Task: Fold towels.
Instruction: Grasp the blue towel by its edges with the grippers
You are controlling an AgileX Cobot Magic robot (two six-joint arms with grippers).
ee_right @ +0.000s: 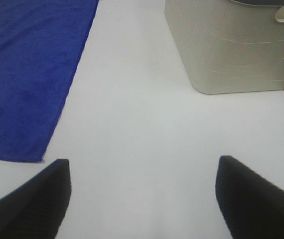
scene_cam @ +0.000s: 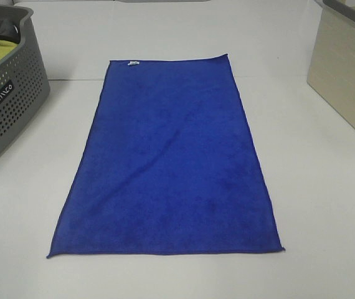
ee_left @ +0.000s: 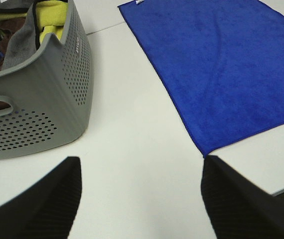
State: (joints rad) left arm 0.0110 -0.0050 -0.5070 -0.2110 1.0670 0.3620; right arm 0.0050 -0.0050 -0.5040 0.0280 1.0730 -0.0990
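White tabletop (scene_cam: 327,205) is shown from high, with a blue towel (scene_cam: 171,162) spread flat at its middle. In the left wrist view, the left gripper (ee_left: 141,196) is seen wide open and empty, near a towel corner. In the right wrist view, the right gripper (ee_right: 143,196) is likewise spread and empty. Folding is judged unstarted; the near corners must be pinched next.

One blue towel (scene_cam: 171,156) lies on the desk (scene_cam: 327,205), with one small white tag (scene_cam: 133,63) at its 12 o'clock edge. One grey perforated basket (scene_cam: 9,118) sits at 9 o'clock. It holds at least one yellow cloth (ee_left: 50,14) and one grey cloth (ee_left: 18,40); any others cannot be counted. One beige bin (scene_cam: 342,75) stands at 2 o'clock. The left jaws and right jaws make two sets.
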